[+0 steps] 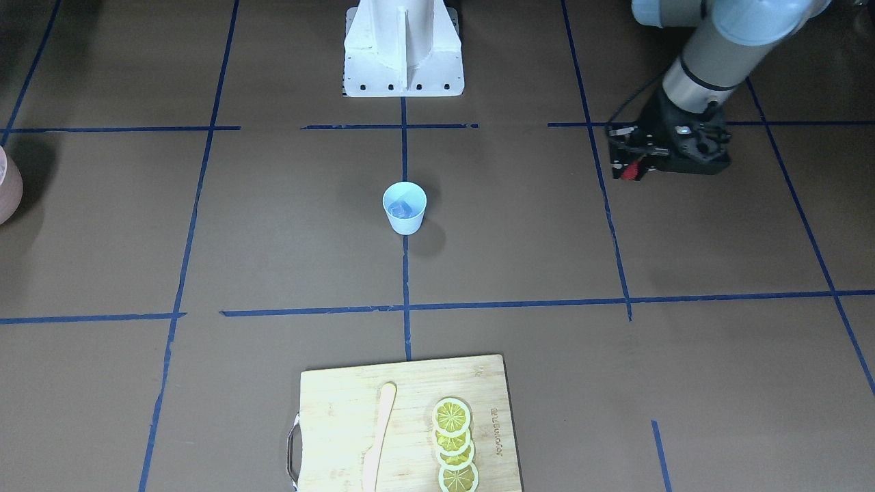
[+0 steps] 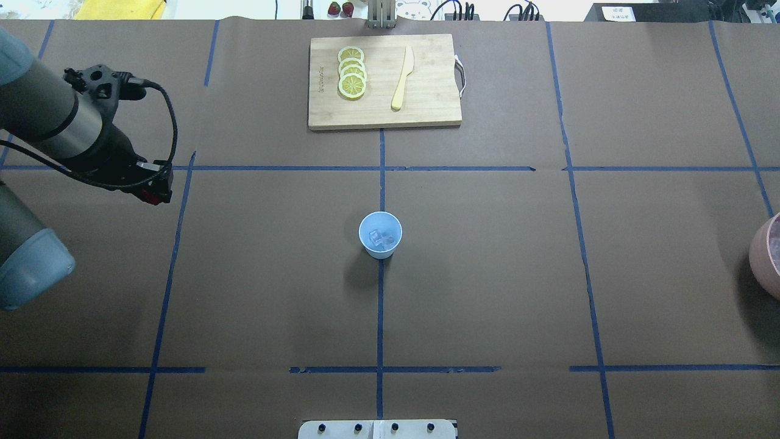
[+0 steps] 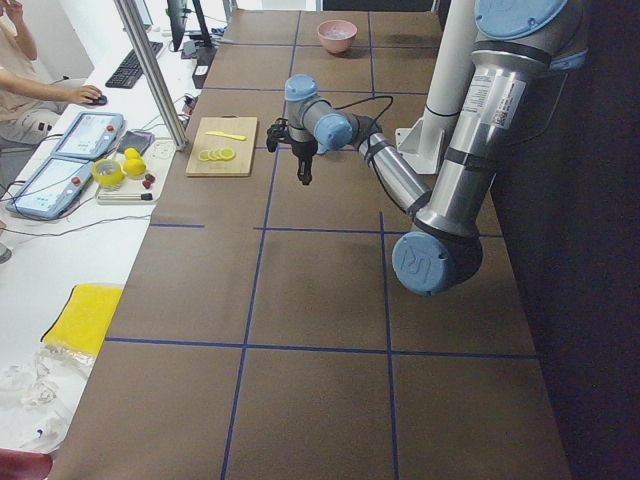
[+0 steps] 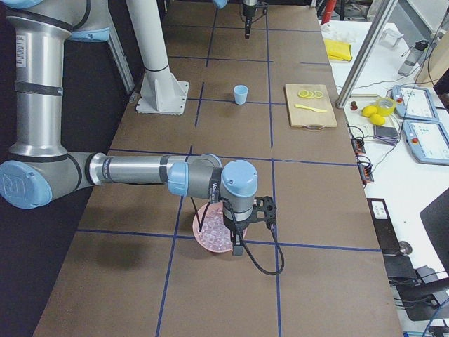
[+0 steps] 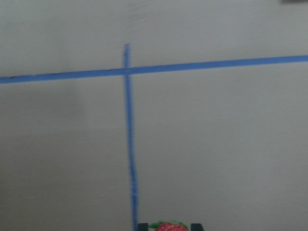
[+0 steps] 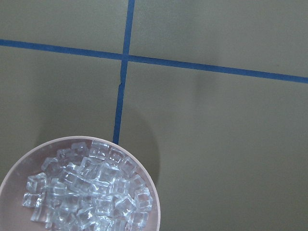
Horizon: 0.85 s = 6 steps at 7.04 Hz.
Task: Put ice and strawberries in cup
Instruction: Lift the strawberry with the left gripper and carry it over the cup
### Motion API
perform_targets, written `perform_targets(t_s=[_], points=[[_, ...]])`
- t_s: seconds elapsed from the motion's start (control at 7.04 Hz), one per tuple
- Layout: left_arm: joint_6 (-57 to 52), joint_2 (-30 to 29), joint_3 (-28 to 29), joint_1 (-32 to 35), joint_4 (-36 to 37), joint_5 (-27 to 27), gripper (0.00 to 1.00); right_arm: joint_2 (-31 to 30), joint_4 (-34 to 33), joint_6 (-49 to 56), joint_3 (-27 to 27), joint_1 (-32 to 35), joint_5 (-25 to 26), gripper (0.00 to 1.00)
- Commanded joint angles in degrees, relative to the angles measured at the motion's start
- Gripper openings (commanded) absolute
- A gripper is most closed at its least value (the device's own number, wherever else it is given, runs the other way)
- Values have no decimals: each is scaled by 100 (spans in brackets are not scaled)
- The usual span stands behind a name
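The cup (image 2: 380,235) stands upright at the middle of the tabletop (image 2: 487,274), on a blue tape line, with a few cubes of ice (image 2: 381,239) inside. The strawberry (image 5: 167,226) is not in it: the left tool (image 2: 152,194) is clamped on the berry, well apart from the cup, above a crossing of tape lines. The left arm (image 3: 390,170) stretches out long over the tabletop, its wrist bent so that the tool points down, clear of the surface. The right arm (image 4: 133,170) lies low and level, its right tool (image 4: 237,247) hanging over the rim of the pink bowl (image 2: 758,256), which is heaped with ice cubes (image 6: 89,195); whether its fingers are apart or together cannot be told. At the far edge, a cutting board (image 2: 426,103) carries lemon slices (image 2: 352,72).
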<state>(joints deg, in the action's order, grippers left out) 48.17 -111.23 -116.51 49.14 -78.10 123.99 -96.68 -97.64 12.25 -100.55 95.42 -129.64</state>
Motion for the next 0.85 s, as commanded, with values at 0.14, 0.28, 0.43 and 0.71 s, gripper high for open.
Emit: perform_targets(t_s=[0.14, 0.28, 0.43, 0.71], points=[[1523, -1598, 608, -920, 559, -522, 0, 0, 0, -12, 0, 2, 0, 100], [1912, -2099, 1056, -1185, 559, -777, 0, 0, 0, -13, 0, -6, 0, 100], [2168, -2548, 1486, -1292, 550, -867, 0, 0, 0, -13, 0, -6, 0, 100], [2328, -3017, 2113, -1520, 506, -1077, 5, 0, -9, -21, 9, -6, 0, 100]])
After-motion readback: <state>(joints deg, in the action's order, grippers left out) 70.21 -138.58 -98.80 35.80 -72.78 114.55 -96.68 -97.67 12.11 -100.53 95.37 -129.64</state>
